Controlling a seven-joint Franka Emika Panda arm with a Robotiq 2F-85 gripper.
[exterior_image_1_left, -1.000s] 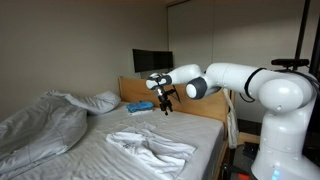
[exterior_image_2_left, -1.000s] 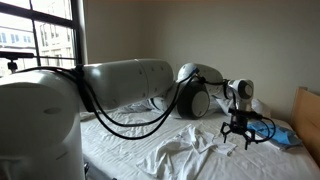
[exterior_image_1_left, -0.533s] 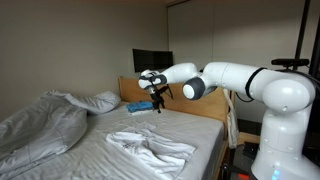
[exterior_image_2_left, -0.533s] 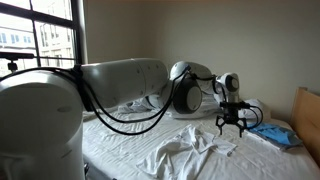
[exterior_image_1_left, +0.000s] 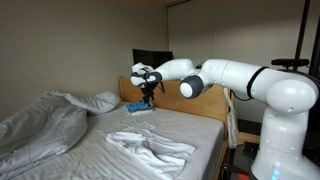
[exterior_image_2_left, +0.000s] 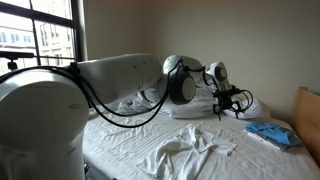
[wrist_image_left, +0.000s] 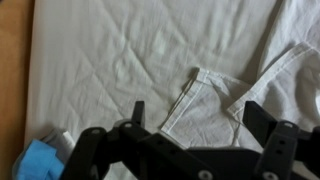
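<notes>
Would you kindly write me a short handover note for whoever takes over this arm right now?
Gripper: open, empty, hovering above the bed.
White garment: crumpled mid-mattress, untouched.
Blue cloth: on the sheet by the wooden board, clear of the jaws.
Done: nothing gripped.
Left: both cloths lie unhandled.

A rumpled duvet (exterior_image_1_left: 40, 125) lies heaped on the left of the bed (exterior_image_1_left: 185, 120). A pillow (exterior_image_1_left: 100, 101) sits just beyond it at the far end. A wooden headboard (exterior_image_1_left: 205, 106) runs along the far edge, and a dark monitor (exterior_image_1_left: 150, 56) stands behind it against the wall. In an exterior view, a window (exterior_image_2_left: 35, 40) fills the upper left.
</notes>
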